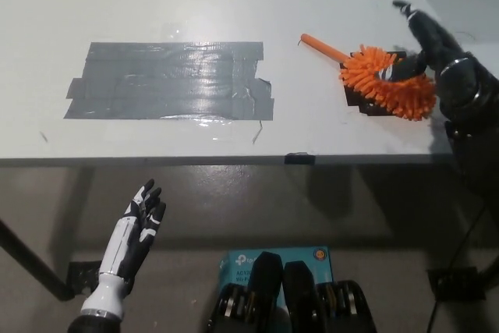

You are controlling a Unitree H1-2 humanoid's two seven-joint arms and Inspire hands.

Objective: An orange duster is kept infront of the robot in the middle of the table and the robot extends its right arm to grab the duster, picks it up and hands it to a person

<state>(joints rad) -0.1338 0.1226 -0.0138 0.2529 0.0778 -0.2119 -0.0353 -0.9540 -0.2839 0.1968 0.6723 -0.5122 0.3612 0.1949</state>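
The white table [156,5] bears grey tape [168,81], an orange duster [382,79] and seemingly a dark patch [360,103].

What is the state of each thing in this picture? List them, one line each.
Orange duster: lying on the table, handle pointing away to the upper left, fluffy head under the right hand.
Right hand: above the duster's head, fingers apart, not closed around it.
Left hand: open, resting below the table edge, holding nothing.
Grey tape patch: stuck flat on the table.
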